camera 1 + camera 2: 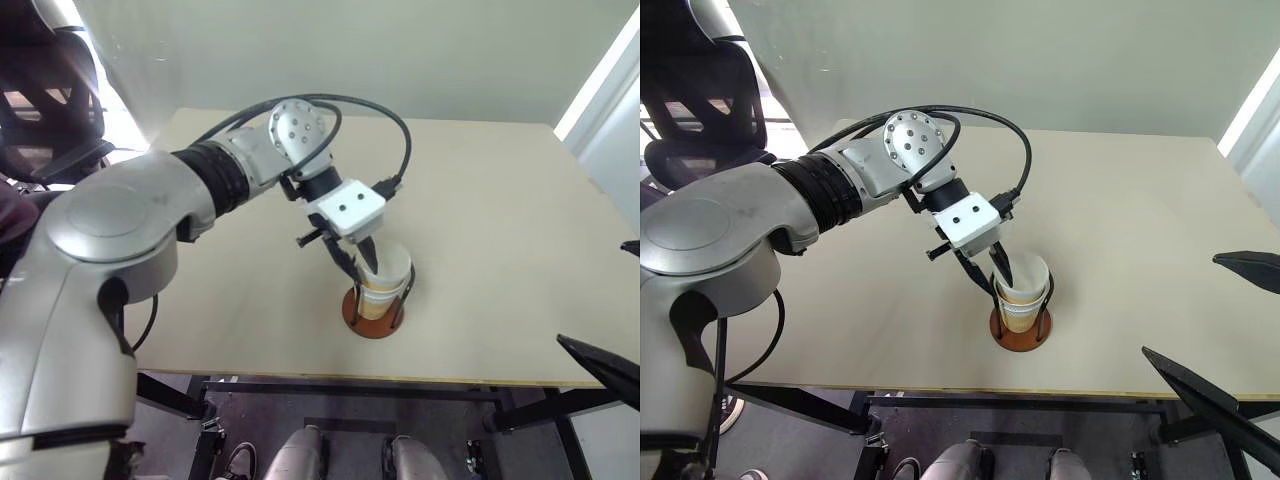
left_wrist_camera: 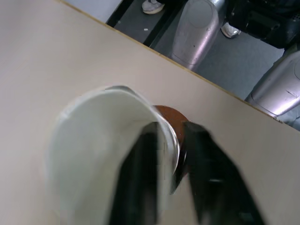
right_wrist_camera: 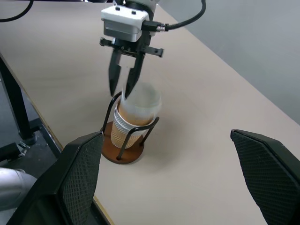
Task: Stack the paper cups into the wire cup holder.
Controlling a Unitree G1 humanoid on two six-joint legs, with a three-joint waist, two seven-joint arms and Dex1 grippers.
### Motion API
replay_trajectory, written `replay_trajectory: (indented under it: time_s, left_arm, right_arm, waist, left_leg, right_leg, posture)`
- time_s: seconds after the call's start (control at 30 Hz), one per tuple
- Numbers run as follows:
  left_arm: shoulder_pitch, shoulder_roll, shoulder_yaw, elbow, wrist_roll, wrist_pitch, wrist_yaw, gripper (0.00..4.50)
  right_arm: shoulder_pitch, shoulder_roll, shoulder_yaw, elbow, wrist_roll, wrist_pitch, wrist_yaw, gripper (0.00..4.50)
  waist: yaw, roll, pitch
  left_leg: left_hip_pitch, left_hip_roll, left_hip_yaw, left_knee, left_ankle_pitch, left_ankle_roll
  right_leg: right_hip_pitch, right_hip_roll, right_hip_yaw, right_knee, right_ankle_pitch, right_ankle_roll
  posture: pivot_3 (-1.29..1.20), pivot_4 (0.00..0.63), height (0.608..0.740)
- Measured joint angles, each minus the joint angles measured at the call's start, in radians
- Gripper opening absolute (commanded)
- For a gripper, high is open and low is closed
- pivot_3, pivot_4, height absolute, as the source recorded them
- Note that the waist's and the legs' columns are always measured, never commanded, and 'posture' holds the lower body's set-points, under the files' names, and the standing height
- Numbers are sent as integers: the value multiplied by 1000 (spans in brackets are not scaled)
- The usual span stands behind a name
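Legible text, labels, brands, numbers, signs: none. The paper cups [image 3: 133,117] carry no readable print; the wire cup holder [image 3: 123,149], the pale surface [image 1: 500,200] and the white housing on the left wrist [image 1: 350,208] are likewise unmarked.

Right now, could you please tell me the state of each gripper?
Left gripper: open, one finger on each side of the top paper cup's rim, cup in the wire cup holder.
Right gripper: wide open, holding nothing.
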Motion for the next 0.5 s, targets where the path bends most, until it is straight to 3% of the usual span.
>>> replay_trajectory:
  time_s: [0.07,0.2,0.37,0.5]
  left_arm:
    - [0,-2,1,5,4,-5,0,2764]
    - [19,-13,50,26,11,-10,0,2764]
    - [39,-29,257,53,-29,94,-1,2764]
    - [55,54,363,-6,-65,186,-1,2764]
  right_arm:
    - [13,5,-2,-4,-3,-12,6,4500]
    - [28,19,-2,-8,-16,-40,18,4500]
    - [21,17,54,-14,-61,-82,45,4500]
    - [-34,-22,161,-9,-135,-114,81,4500]
  waist:
    - [0,0,0]
    - [0,0,0]
    - [0,-1,1]
    - [-8,-1,0]
  left_leg:
    - [0,0,0,0,0,0]
    - [0,0,0,0,0,0]
    - [0,0,0,0,1,0]
    - [2,0,0,-1,1,-1]
  right_leg:
    - [0,0,0,0,0,0]
    - [0,0,0,0,0,0]
    - [1,0,0,-1,0,0]
    - [1,1,1,0,0,-1]
  posture:
    - [0,150,740]
    - [0,150,740]
    - [0,150,740]
    - [0,150,740]
